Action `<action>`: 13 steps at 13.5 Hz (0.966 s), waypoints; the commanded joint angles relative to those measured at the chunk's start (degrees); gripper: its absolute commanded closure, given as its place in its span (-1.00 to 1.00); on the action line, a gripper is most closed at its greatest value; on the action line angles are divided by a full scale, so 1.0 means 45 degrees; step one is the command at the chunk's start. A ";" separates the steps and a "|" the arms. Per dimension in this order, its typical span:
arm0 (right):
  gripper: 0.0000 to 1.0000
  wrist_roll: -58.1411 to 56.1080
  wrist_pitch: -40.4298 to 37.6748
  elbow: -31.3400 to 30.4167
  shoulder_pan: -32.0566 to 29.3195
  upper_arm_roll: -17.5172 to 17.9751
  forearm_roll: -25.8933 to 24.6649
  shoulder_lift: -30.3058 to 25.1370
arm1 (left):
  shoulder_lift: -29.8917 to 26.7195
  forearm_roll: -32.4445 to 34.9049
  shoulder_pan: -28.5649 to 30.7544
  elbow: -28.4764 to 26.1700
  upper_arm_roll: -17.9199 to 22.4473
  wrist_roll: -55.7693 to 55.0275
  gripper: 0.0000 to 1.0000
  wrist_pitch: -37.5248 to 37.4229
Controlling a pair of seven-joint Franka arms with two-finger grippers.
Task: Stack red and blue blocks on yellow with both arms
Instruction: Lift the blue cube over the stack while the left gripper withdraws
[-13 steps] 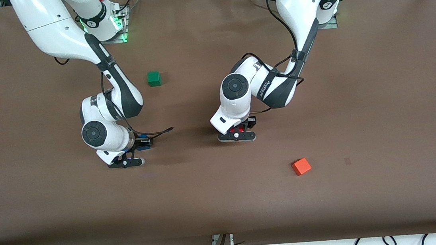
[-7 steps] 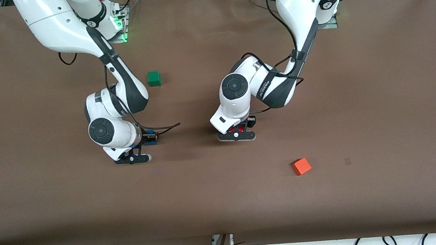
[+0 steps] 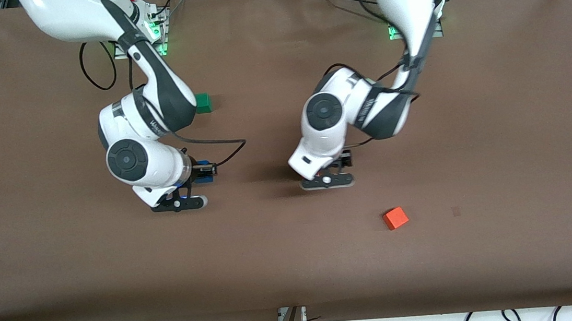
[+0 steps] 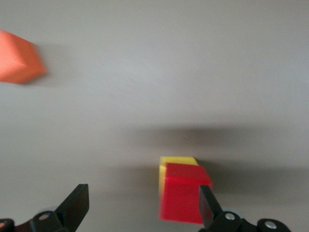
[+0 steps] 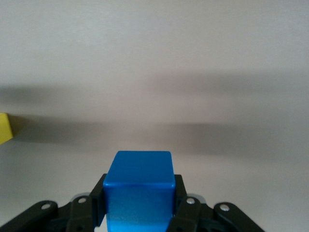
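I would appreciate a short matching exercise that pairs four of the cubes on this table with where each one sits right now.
Things:
1. blue cube
2. red cube
3. orange-red cube
4. green cube

Places:
A. alone on the table, nearest the front camera
B. clamped in the right gripper
C. on top of the yellow cube, below the open left gripper
D. on the table, partly hidden by the right arm

Pairs: 1-B, 2-C, 3-A, 4-D
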 commanded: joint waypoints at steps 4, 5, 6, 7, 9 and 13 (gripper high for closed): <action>0.34 0.3315 -0.0081 0.2867 0.2046 -0.0031 0.0090 0.1431 | -0.2532 0.0189 0.3334 0.0816 -0.0218 0.0027 -1.00 -0.1746; 0.34 0.3863 -0.0061 0.3278 0.2340 -0.0031 0.0090 0.1685 | -0.2767 0.0188 0.3842 0.0816 -0.0257 0.0027 -1.00 -0.1746; 0.34 0.4564 0.0074 0.3843 0.2807 -0.0050 0.0071 0.2055 | -0.3078 0.0208 0.4350 0.0816 -0.0257 0.0047 -1.00 -0.1746; 0.34 0.5151 0.0404 0.4235 0.3159 -0.0050 0.0051 0.2388 | -0.3352 0.0208 0.4819 0.0816 -0.0277 0.0163 -1.00 -0.1766; 0.34 0.6420 0.1399 0.4395 0.3824 -0.0109 0.0032 0.2741 | -0.3958 0.0034 0.5562 0.0738 -0.0258 0.1250 -1.00 -0.2774; 0.34 0.7891 0.2495 0.4942 0.5094 -0.0459 -0.0396 0.3679 | -0.4526 -0.0378 0.6170 0.0758 -0.0121 0.3597 -1.00 -0.5273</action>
